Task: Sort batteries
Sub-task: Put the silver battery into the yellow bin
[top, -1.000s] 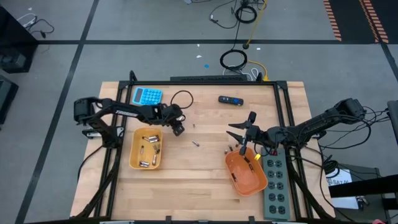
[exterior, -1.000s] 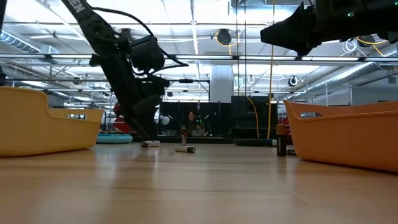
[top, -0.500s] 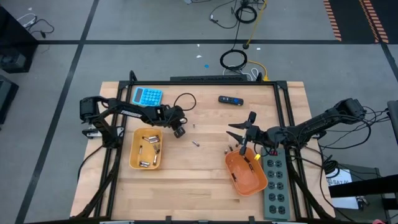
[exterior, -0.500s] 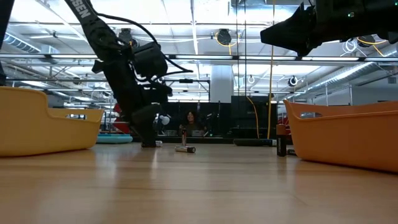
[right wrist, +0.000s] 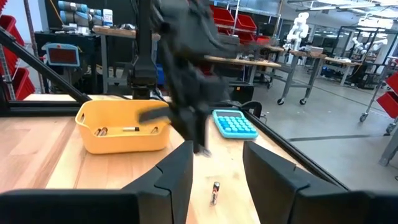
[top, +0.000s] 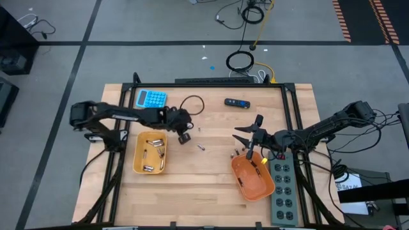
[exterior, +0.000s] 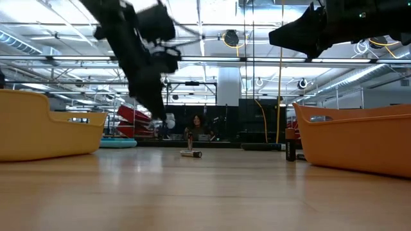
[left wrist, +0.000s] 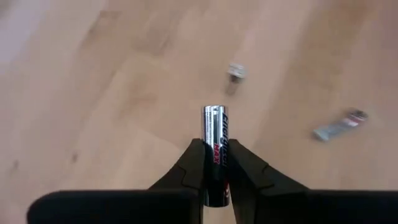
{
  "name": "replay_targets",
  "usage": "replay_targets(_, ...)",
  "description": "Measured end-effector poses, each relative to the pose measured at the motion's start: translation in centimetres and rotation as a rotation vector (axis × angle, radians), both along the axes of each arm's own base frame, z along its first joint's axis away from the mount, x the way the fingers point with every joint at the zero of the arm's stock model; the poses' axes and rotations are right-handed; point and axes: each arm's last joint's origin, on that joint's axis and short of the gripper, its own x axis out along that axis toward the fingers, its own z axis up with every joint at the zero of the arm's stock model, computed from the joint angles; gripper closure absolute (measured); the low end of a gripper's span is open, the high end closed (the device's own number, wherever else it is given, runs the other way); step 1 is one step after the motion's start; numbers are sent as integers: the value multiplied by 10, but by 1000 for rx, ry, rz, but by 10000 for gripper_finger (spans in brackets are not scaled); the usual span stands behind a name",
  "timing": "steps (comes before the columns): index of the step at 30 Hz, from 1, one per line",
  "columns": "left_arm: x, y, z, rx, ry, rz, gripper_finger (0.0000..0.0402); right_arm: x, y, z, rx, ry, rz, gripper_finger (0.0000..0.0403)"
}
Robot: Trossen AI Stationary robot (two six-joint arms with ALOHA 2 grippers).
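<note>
My left gripper [top: 184,137] hangs above the table's middle, just right of the yellow tray [top: 137,161], and is shut on one silvery battery [left wrist: 213,127]. The yellow tray holds several batteries [top: 153,152]. Loose batteries lie on the wood at its middle [top: 200,147], a little farther back [top: 198,128] and beside the orange tray [top: 233,154]. My right gripper [top: 243,137] stands open over the orange tray's [top: 259,186] far rim, with nothing between its fingers. My left gripper pinches the battery's sides [left wrist: 213,163] between its two fingers, at the end nearer the wrist. The battery lies along the fingers, and its other end [left wrist: 213,112] sticks out past the fingertips. The low view shows the gripper [exterior: 160,119] clear of the table.
A blue calculator [top: 151,98] and a black-and-blue device [top: 237,102] lie at the far side, with a black cable loop [top: 189,102] between them. A grey power strip [top: 284,191] lies right of the orange tray. One battery [exterior: 290,150] stands upright beside that tray.
My left gripper has come down onto a battery lying on the table, shut on it and risen with it. That battery is now lifted clear of the wood.
</note>
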Motion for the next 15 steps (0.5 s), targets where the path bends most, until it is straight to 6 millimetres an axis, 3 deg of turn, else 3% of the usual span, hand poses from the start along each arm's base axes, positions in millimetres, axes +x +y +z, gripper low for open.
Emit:
replay_targets(6,-25,-57,56,-151,26,-44,359,0,0,-2,38,5,-1,271)
replay_targets(11,-76,-115,63,-251,177,2,359,0,0,-4,83,12,-8,271)
replay_targets(15,-104,-143,53,-271,206,53,359,0,1,-6,118,15,-6,271)
